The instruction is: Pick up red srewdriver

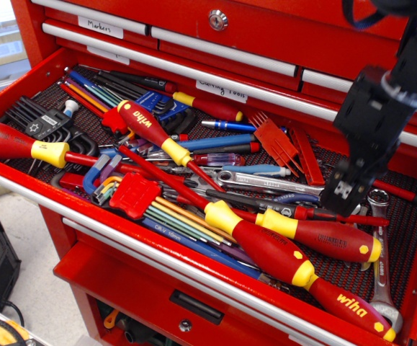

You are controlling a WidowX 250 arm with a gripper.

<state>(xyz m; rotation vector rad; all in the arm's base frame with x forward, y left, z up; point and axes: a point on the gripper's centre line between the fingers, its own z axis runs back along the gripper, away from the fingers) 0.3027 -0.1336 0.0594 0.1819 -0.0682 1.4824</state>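
The red srewdriver [328, 238] lies at the front right of the open drawer. It has a fat red handle with small dark print, a yellow collar on the left and a yellow butt end on the right. Its thin shaft runs left under the longer red-yellow screwdriver with white "wiha" lettering [294, 270]. My black gripper [340, 194] hangs just behind and above the handle, not touching it. I see it edge-on, so I cannot tell how the jaws stand.
The red tool chest drawer [194, 268] is full of tools: a slimmer red "wiha" screwdriver [150, 130], a big red one at left [14, 143], hex keys [132, 194], wrenches [378, 238] and a red comb-like holder [274, 140]. Closed drawers rise behind.
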